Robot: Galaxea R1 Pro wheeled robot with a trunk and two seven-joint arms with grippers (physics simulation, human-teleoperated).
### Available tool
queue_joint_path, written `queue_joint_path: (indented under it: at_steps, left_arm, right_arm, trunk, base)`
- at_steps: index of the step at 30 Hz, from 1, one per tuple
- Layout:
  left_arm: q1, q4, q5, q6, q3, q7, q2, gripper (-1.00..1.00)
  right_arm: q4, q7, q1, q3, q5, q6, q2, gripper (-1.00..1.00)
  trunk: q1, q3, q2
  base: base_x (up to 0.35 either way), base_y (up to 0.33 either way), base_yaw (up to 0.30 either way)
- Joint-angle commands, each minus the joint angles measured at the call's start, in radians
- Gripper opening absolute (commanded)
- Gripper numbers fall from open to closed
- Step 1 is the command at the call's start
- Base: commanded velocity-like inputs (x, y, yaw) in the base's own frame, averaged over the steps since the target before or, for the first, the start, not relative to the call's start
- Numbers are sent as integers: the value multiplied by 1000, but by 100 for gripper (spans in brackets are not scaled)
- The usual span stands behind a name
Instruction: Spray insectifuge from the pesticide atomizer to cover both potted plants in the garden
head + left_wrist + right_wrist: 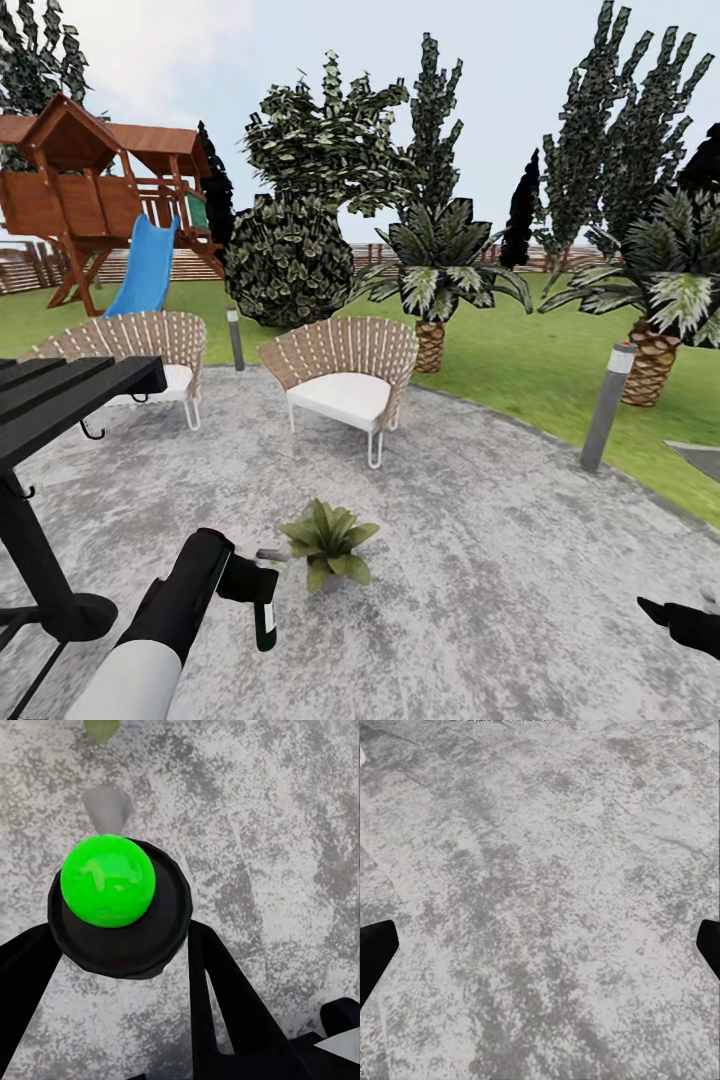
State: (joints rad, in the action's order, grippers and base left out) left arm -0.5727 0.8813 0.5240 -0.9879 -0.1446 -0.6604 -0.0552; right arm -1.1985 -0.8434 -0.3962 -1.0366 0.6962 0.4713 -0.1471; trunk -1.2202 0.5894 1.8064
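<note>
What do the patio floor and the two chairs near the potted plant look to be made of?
Patio floor: mottled grey, matte, likely stone or concrete. Chairs: tan woven backs like wicker or rattan, with white seat cushions and thin pale legs, possibly metal.

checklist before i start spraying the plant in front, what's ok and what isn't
1. pesticide atomizer gripped in left claw: ok
2. Broad-leaved potted plant close ahead of that claw: ok
3. Nozzle aimed squarely at the leaves: cannot tell
4. Where the second plant stands: cannot tell
5. right claw open, holding nothing, over bare patio: ok
</note>
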Motion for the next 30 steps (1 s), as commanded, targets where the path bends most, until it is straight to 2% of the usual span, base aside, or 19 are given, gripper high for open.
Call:
queue_joint_path:
  at_steps: [1,7,24,30]
  left_arm:
    - [-1,1,10,-3,-4,-10,-2,-100]
    - [-1,1,10,-3,-4,-10,-2,-100]
    - [-1,-1,10,-6,-4,-10,-2,-100]
    - [-1,-2,11,-8,-3,-10,-2,-100]
  right_arm:
    - [-1,-7,-1,-2,6,3,0,100]
    - [-1,-6,-1,-2,6,2,0,100]
    - [0,-6,-1,-3,6,1,0,100]
    - [0,-6,-1,-3,7,1,0,100]
  trunk:
    - [0,1,1]
    - [0,1,1]
    - [0,1,1]
    - [0,1,1]
  base:
    - [218,-170,244]
    - [206,-169,136]
    - [13,-6,1]
    - [253,0,0]
